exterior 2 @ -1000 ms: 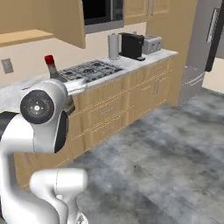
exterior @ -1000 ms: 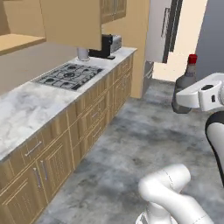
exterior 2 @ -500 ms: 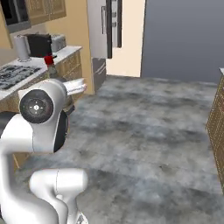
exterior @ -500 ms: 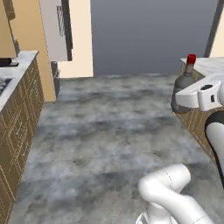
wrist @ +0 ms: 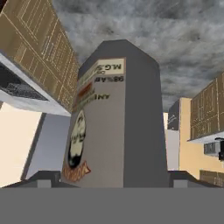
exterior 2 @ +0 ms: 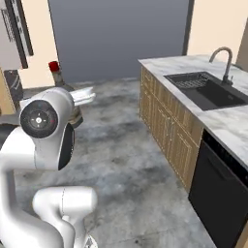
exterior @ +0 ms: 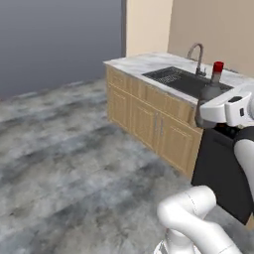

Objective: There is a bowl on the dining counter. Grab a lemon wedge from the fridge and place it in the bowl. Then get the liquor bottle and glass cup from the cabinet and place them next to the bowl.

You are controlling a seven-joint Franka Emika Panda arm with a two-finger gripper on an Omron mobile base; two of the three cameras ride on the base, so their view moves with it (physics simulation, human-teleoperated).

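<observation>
Whole scene has swung since the earlier pictures: the stove run and fridge doorway gave way to a sink table, so the base has turned. The bottle sits in the hand as before.

End effector [wrist: 113,181]: jaws spread wide, closed on the liquor bottle [wrist: 116,118], one finger at each flank of its grey body. In the hand view the label faces the camera, print reading upside down.

Bottle's long axis is upright; red cap [exterior: 218,66] points at the ceiling, body partly hidden behind the white wrist in the left base view. From the right base view, cap and neck [exterior 2: 55,72] rise just behind the arm's big round joint.

Below the end effector, open grey floor [exterior 2: 121,145], wide and bare out to the dark grey wall [exterior 2: 116,34].

Beyond and to the side, the table [exterior 2: 218,121] with its wood cabinet fronts, marble edge running away from us; sink [exterior: 183,80] and tap [exterior: 197,57] set in it, a black dishwasher front [exterior 2: 218,189] at the near end.
</observation>
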